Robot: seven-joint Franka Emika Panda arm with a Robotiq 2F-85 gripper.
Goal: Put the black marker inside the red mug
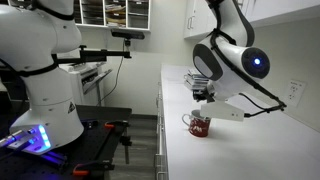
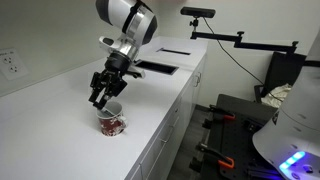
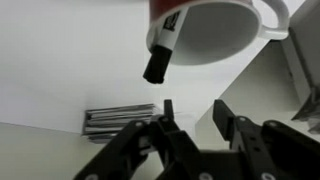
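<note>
The red mug (image 1: 197, 125) (image 2: 111, 121) stands upright on the white counter. In the wrist view, which is upside down, its pale rim and inside (image 3: 215, 30) fill the top. The black marker (image 3: 160, 52) leans in the mug, and its dark end sticks out over the rim. My gripper (image 1: 203, 100) (image 2: 103, 97) (image 3: 193, 108) hovers just above the mug. Its fingers are open and nothing is between them. In the first exterior view the marker is too small to make out.
A flat metal rack (image 1: 198, 78) (image 3: 118, 120) lies on the counter behind the mug. The counter's front edge (image 2: 165, 120) drops to the floor. A wall outlet (image 2: 10, 62) is on the wall. My own white robot base (image 1: 45, 90) stands off the counter.
</note>
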